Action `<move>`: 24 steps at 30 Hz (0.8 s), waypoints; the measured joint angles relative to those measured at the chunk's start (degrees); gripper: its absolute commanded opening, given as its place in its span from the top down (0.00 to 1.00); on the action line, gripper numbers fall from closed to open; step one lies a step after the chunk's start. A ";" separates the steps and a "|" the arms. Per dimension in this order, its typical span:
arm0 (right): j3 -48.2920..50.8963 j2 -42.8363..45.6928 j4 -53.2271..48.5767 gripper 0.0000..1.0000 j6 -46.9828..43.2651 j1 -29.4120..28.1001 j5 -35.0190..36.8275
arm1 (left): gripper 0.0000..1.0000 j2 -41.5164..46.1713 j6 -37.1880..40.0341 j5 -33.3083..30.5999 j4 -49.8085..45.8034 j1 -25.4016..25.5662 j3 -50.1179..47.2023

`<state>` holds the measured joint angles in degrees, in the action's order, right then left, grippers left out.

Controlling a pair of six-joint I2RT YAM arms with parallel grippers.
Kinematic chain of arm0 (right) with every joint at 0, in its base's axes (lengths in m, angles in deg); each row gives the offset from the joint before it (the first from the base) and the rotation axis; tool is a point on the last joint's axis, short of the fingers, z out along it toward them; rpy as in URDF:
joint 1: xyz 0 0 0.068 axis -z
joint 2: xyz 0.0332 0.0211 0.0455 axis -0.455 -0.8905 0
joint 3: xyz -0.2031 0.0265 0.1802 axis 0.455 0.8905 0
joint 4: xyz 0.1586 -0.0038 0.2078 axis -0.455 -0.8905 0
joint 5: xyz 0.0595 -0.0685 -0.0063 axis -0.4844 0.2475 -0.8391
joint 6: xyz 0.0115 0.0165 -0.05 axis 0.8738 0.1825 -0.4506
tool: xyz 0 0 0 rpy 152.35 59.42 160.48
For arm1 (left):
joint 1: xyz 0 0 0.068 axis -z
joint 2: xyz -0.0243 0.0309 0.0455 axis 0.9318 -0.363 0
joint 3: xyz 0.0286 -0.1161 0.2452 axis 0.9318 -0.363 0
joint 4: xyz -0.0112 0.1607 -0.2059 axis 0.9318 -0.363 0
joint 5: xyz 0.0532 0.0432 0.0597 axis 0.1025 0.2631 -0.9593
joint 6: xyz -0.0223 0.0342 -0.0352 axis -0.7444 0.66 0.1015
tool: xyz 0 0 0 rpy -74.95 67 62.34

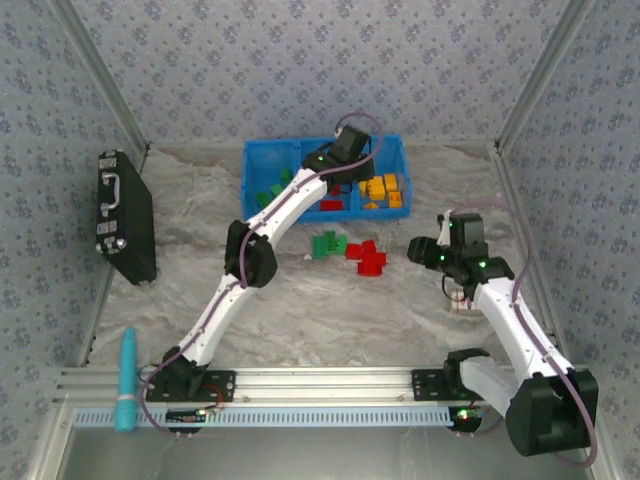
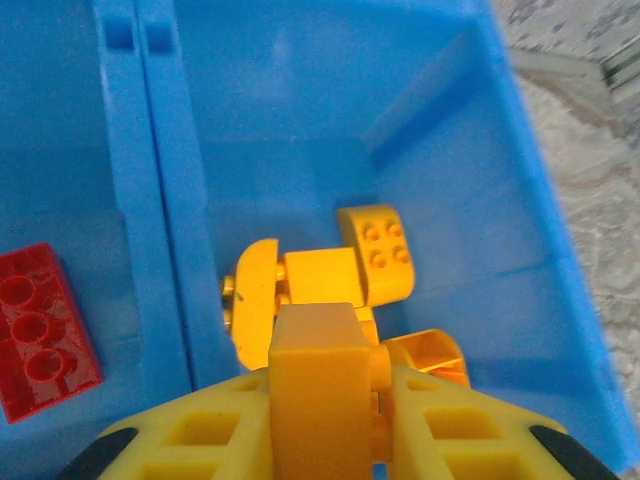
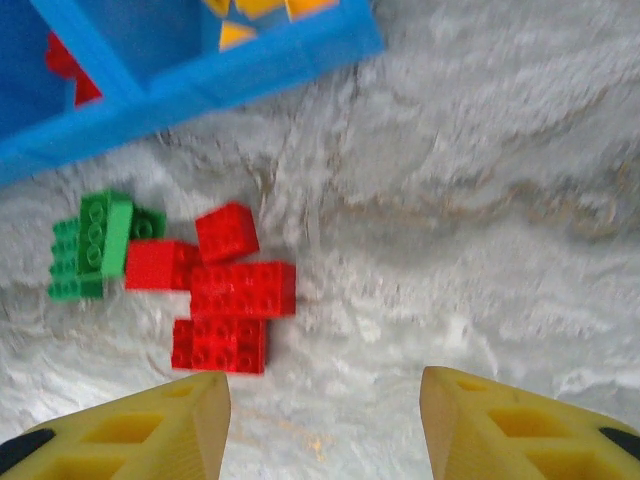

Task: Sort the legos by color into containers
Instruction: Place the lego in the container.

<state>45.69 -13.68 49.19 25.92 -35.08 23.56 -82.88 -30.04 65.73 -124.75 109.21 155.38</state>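
well, the left gripper (image 1: 345, 150) is out over the blue bin (image 1: 270, 150), above the divider (image 2: 165, 200) between the middle and right compartments. in the left wrist view its jaws are closed on an orange-yellow brick (image 2: 318, 350), which is held upright between the fingers (image 2: 440, 430) above the right compartment. below it a pile of orange-yellow legos (image 2: 375, 250) lies on that compartment's floor, and from overhead they fill the right end of the bin. across the divider, a flat red brick (image 2: 40, 330) lies in the middle compartment. the left compartment holds green legos (image 1: 270, 192).

the right gripper (image 1: 420, 250) hangs well above the table (image 1: 300, 310), near the bin's right front corner and pointing toward the loose pieces. its jaws stand apart with nothing between them, and only bare tabletop shows in the gap. ahead of it, on the table in front of the bin, a stack of loose green legos (image 3: 95, 245) touches a cluster of loose red legos (image 3: 232, 300), with one red piece tilted at the top of the cluster. a black case (image 1: 125, 215) leans against the left wall.
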 measured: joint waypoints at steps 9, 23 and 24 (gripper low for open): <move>3.67 1.97 -2.62 0.42 1.27 -3.80 0.63 | 0.50 -0.15 0.26 2.99 1.51 0.13 0.00; -8.70 -13.66 -1.77 0.34 -2.38 -14.14 0.33 | 0.40 14.49 9.51 6.29 -1.51 -0.81 -14.05; -11.26 -15.52 -1.99 0.34 -2.69 -13.97 -0.09 | 0.40 18.86 10.62 6.34 -1.14 -1.31 -18.36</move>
<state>34.43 -29.20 47.20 23.24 -49.04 23.48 -64.02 -19.41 72.07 -125.89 107.90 137.02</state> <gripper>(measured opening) 0.664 0.596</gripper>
